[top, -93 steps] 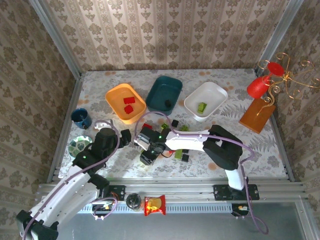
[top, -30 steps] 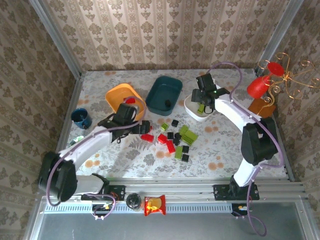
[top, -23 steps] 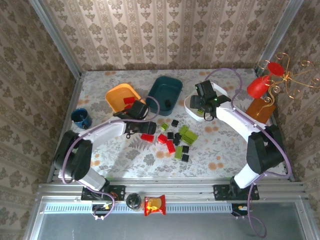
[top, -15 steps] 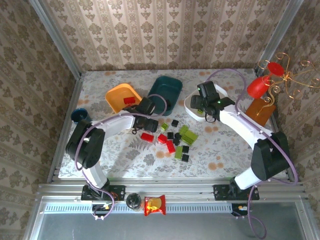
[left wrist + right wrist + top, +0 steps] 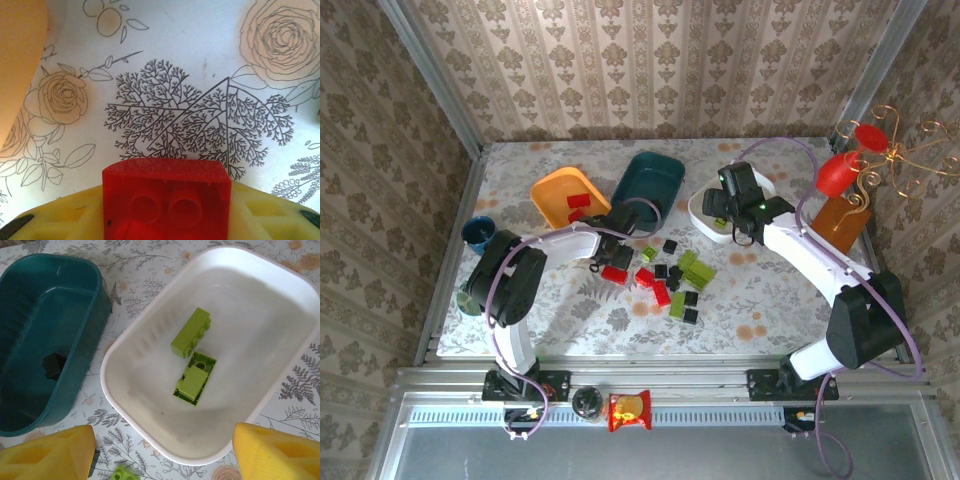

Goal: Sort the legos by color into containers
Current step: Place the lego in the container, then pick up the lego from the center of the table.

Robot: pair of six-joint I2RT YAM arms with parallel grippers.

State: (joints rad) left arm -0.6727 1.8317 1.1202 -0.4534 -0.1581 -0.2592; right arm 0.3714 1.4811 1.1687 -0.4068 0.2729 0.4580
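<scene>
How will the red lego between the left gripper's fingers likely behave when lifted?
The red lego looks like rigid moulded plastic, so it probably won't flex. Small and hollow-looking, it is likely very light. Its smooth sides sit flat within the left gripper, so it might slip but shouldn't roll.

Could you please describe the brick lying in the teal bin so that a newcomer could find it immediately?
At the far side of the table three bins stand in a row; the dark teal bin is the middle one. On its floor lies one small black brick, alone, whereas the white bin beside it holds three lime green bricks.
</scene>
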